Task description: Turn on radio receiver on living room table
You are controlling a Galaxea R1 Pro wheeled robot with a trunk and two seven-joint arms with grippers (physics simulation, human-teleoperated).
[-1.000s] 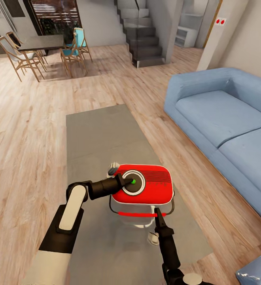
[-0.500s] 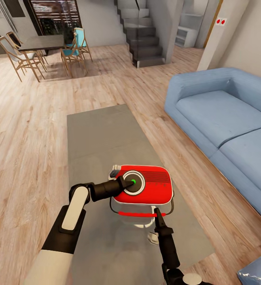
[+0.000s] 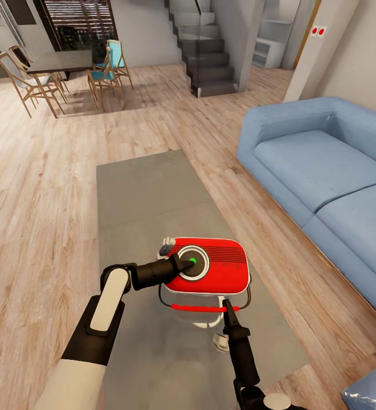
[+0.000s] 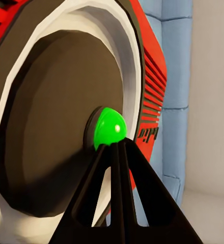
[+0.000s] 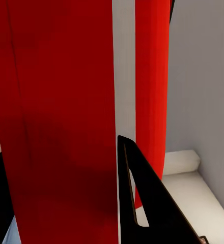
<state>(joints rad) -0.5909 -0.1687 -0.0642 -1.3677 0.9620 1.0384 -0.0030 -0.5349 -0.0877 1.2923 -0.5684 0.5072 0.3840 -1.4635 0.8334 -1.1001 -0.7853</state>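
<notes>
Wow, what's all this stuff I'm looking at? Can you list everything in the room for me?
Bright red rounded radio receiver with white trim: one, lifted over the table's near half; a green button glows at the middle of its round black dial.
Long low grey table: one, centre of the floor.
Blue fabric sofa: one, to the right of the table.
Dark dining table with wooden chairs: one, far left.
Grey staircase: one, far centre.
Left gripper: black, shut, its tips at the green button.
Right gripper: black, at the radio's near edge by its red strip; open or shut unclear.
</notes>
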